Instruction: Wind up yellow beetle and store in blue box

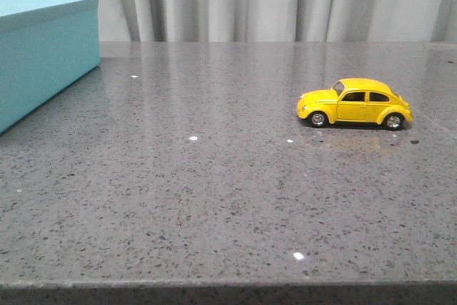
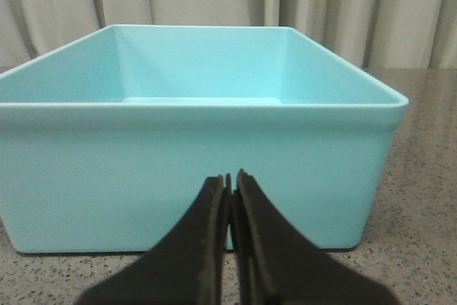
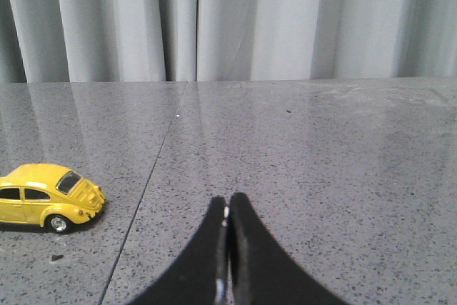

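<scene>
Room: pale pleated curtain (image 1: 271, 1) behind, grey speckled stone tabletop (image 1: 214, 191) running across the front view. Blue box (image 1: 43, 55) sits far left, open top, nothing visible inside per the left wrist view. Yellow beetle (image 1: 355, 103) stands on its wheels right of centre, well apart from the box, long axis across the table, nose toward the box. Right gripper (image 3: 228, 208) is the nearer one: fingers together, holding nothing, car off to its box side. Left gripper (image 2: 231, 183) also closed and bare, facing the box wall. Nothing started yet.

Grey speckled worktop (image 1: 214, 198) is seen carrying blue box (image 1: 43, 55); yellow beetle (image 1: 355, 103) is parked upright, well right of the box.
</scene>
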Robot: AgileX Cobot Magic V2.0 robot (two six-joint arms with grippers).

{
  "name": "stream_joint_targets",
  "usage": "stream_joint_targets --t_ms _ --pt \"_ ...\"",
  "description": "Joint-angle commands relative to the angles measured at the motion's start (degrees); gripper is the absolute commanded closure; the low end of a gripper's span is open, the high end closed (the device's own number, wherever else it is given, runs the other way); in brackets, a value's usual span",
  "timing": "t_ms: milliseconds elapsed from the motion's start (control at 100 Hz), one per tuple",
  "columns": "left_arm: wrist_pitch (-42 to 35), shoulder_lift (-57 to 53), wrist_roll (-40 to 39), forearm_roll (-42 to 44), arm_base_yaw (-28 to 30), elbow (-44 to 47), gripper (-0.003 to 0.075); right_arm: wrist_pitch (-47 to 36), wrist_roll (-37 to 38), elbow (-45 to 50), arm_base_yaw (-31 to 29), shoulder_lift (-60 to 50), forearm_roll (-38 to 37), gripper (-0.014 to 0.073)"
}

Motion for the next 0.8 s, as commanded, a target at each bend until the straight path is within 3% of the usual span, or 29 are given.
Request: stream_joint_targets --t_ms 0,790 --pt "-4.3 -1.9 -0.4 -0.3 -0.5 1.3 0.0739 -4.0 -0.3 -1.0 -0.4 -1.3 -0.6 0.0662" --pt "-7.6 -1.9 -0.4 -0.3 -0.5 1.2 0.0739 -4.0 -0.3 -1.0 -0.4 -1.3 -0.6 0.0662"
